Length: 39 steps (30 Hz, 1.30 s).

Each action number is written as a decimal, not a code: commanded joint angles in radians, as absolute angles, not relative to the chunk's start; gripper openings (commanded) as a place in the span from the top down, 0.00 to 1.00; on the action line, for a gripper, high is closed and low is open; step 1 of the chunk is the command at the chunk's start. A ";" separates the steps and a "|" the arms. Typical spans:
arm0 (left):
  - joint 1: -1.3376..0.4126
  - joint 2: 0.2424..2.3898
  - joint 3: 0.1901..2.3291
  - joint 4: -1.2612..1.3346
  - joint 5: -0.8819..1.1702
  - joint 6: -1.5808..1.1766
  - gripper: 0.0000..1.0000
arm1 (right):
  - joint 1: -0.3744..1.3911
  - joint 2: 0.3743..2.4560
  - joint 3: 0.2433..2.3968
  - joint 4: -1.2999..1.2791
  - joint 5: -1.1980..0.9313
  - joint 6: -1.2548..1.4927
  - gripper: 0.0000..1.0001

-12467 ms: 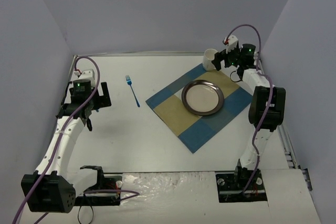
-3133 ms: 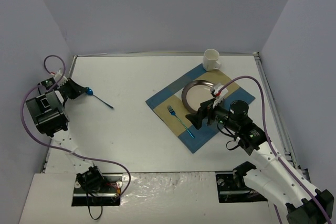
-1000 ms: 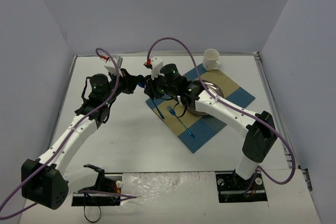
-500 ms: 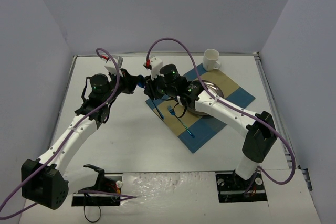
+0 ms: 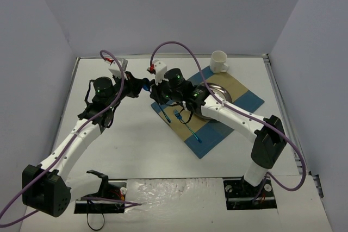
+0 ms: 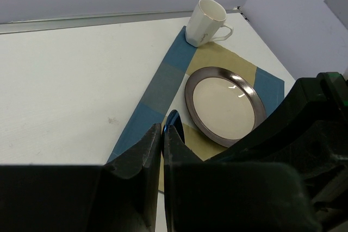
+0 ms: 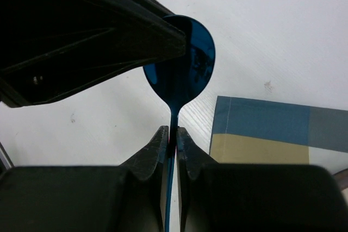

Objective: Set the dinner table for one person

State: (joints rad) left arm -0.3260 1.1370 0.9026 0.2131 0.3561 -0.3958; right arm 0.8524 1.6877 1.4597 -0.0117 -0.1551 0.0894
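plain lavender-grey walls (image 5: 163,9) stand on three sides, evenly lit.

Plate (image 6: 225,105) on placemat (image 6: 157,88), fork (image 5: 190,130) left of it, mug (image 5: 218,61) behind (at corner)

Hand (image 6: 162,137) pinching blue spoon (image 6: 175,120), plate (image 6: 224,104), mug (image 6: 205,23)

We're looking at a robotics lab cell, not a home dining room. Plain lavender-grey walls (image 5: 163,9) box in a bare white dinner table (image 5: 130,145) on three sides. The white left arm (image 5: 81,134) and right arm (image 5: 239,119) trail purple cables (image 5: 179,44). The arm bases (image 5: 251,186) are bolted into cut-outs well to the near side of the checked placemat (image 5: 246,99). On the placemat sits a staged plate (image 5: 220,92), and at its far corner a white mug (image 5: 218,61).
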 commanded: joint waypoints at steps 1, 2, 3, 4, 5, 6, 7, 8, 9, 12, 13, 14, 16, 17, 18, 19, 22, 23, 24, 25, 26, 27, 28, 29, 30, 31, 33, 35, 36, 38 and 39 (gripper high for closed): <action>-0.325 1.120 0.914 0.298 0.359 -0.382 0.99 | 0.859 1.605 1.440 0.020 -0.094 0.043 1.00; -0.325 1.120 0.914 0.299 0.363 -0.379 0.95 | 0.859 1.596 1.436 0.020 -0.080 0.029 1.00; -0.325 1.120 0.914 0.299 0.366 -0.380 0.90 | 0.859 1.588 1.431 0.018 -0.070 0.019 1.00; -0.325 1.120 0.915 0.299 0.369 -0.380 0.84 | 0.859 1.580 1.425 0.016 -0.061 0.008 1.00; -0.325 1.120 0.916 0.298 0.375 -0.380 0.76 | 0.858 1.571 1.417 0.015 -0.053 -0.010 1.00; -0.325 1.120 0.917 0.296 0.380 -0.380 0.68 | 0.858 1.563 1.409 0.013 -0.044 -0.028 1.00; -0.325 1.119 0.918 0.295 0.383 -0.381 0.59 | 0.856 1.553 1.403 0.010 -0.035 -0.045 1.00; -0.325 1.119 0.919 0.292 0.386 -0.383 0.51 | 0.855 1.541 1.398 0.006 -0.025 -0.062 1.00; -0.325 1.117 0.921 0.286 0.384 -0.383 0.45 | 0.852 1.533 1.391 0.005 -0.018 -0.074 1.00; -0.325 1.107 0.933 0.261 0.374 -0.372 0.29 | 0.839 1.506 1.359 -0.029 0.002 -0.109 1.00; -0.325 1.100 0.936 0.254 0.369 -0.369 0.26 | 0.834 1.493 1.346 -0.037 0.019 -0.118 1.00; -0.325 1.093 0.939 0.246 0.366 -0.364 0.23 | 0.825 1.480 1.330 -0.043 0.031 -0.131 1.00; -0.324 1.074 0.946 0.226 0.352 -0.350 0.18 | 0.793 1.458 1.296 -0.058 0.036 -0.153 1.00; -0.324 1.068 0.953 0.207 0.345 -0.338 0.16 | 0.763 1.444 1.284 -0.063 0.032 -0.167 1.00; -0.323 1.055 0.957 0.191 0.315 -0.330 0.16 | 0.739 1.439 1.263 -0.073 0.026 -0.173 1.00; -0.322 1.042 0.962 0.175 0.285 -0.322 0.16 | 0.715 1.434 1.243 -0.083 0.020 -0.178 1.00; -0.316 1.011 0.969 0.111 0.181 -0.276 0.13 | 0.605 1.427 1.213 -0.116 0.011 -0.202 1.00; -0.312 1.002 0.971 0.102 0.162 -0.262 0.12 | 0.571 1.429 1.213 -0.130 0.011 -0.222 1.00; -0.308 0.992 0.973 0.095 0.145 -0.249 0.11 | 0.539 1.433 1.215 -0.144 0.011 -0.244 1.00; -0.304 0.983 0.976 0.087 0.128 -0.236 0.11 | 0.507 1.436 1.216 -0.158 0.011 -0.265 1.00; -0.302 0.976 0.977 0.075 0.095 -0.212 0.10 | 0.486 1.439 1.218 -0.163 0.011 -0.285 1.00; -0.301 0.968 0.978 0.072 0.076 -0.201 0.10 | 0.452 1.447 1.220 -0.166 0.011 -0.315 1.00; -0.301 0.961 0.980 0.065 0.063 -0.182 0.10 | 0.419 1.456 1.224 -0.169 0.011 -0.346 1.00; -0.301 0.956 0.982 0.058 0.053 -0.162 0.09 | 0.396 1.466 1.227 -0.170 0.011 -0.368 1.00; -0.301 0.955 0.983 0.049 0.039 -0.147 0.09 | 0.387 1.479 1.229 -0.171 0.011 -0.380 1.00; -0.301 0.952 0.988 0.039 0.023 -0.129 0.08 | 0.356 1.495 1.235 -0.172 0.011 -0.422 1.00; -0.299 0.951 0.993 0.011 -0.032 -0.095 0.06 | 0.288 1.528 1.248 -0.175 0.011 -0.480 1.00; -0.301 0.963 0.999 -0.004 -0.069 -0.080 0.06 | 0.245 1.581 1.264 -0.176 0.011 -0.518 1.00; -0.301 0.969 1.003 -0.018 -0.089 -0.073 0.05 | 0.223 1.606 1.280 -0.180 0.011 -0.530 1.00; -0.301 0.981 1.011 -0.047 -0.110 -0.066 0.05 | 0.189 1.658 1.318 -0.181 0.011 -0.561 1.00; -0.301 0.988 1.015 -0.055 -0.113 -0.065 0.05 | 0.170 1.685 1.336 -0.182 0.011 -0.575 1.00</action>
